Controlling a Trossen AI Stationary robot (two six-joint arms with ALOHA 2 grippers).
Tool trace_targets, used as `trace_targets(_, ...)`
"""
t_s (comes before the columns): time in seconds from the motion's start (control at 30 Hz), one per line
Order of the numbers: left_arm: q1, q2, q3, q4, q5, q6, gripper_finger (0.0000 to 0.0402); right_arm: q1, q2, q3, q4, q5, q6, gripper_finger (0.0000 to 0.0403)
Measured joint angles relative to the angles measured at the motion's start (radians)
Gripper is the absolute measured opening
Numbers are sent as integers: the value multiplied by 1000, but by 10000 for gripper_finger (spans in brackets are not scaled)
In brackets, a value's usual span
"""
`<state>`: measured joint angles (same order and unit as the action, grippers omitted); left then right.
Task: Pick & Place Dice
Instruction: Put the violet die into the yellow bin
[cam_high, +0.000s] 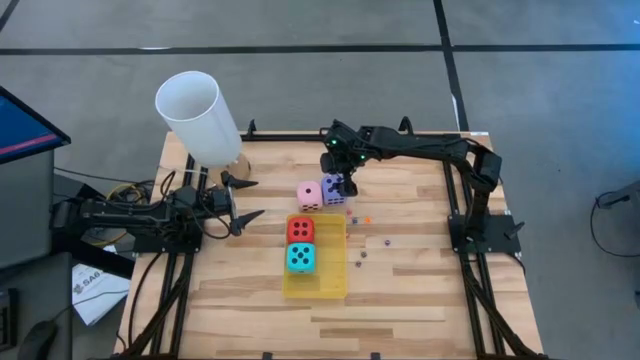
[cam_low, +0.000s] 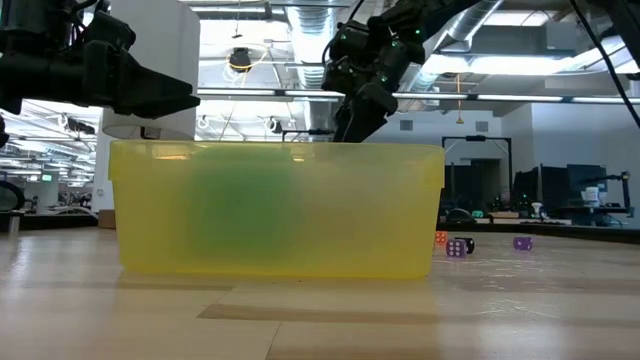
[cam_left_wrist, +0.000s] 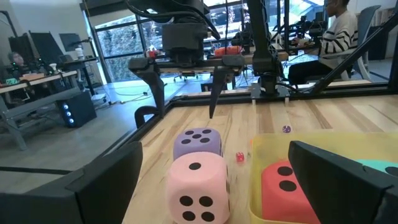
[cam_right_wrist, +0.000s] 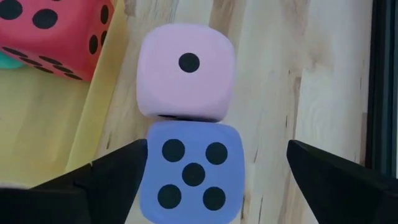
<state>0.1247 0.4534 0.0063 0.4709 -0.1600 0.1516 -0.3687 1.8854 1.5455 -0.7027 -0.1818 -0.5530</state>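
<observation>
A pink die (cam_high: 310, 194) and a purple die (cam_high: 332, 187) stand side by side, touching, on the wooden table just beyond a yellow tray (cam_high: 335, 285). The tray holds a red die (cam_high: 300, 230) and a cyan die (cam_high: 300, 258). My right gripper (cam_high: 343, 178) is open and hangs above the purple die (cam_right_wrist: 189, 171). Its fingers point down on either side of the die without touching it. The pink die (cam_right_wrist: 186, 71) lies just left of it. My left gripper (cam_high: 243, 200) is open and empty, left of the pink die (cam_left_wrist: 196, 186), and points level toward the dice.
A tall white cup (cam_high: 200, 118) stands at the table's far left corner, close to my left arm. Tiny coloured pieces (cam_high: 365, 220) lie scattered on the wood to the right of the tray, and they show in the low view (cam_low: 457, 247) too. A seated person (cam_left_wrist: 339, 31) is beyond the table.
</observation>
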Motion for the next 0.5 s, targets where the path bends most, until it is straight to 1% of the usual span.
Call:
trace_targets(0.13,0,0,0,0,0,0,392,0,0,0,-1,0,-29,382)
trace_targets(0.37,0,0,0,0,0,0,392,1,0,0,-23,0,-30,382)
trace_targets(0.5,0,0,0,0,0,0,392,1,0,0,-8,0,-25,382)
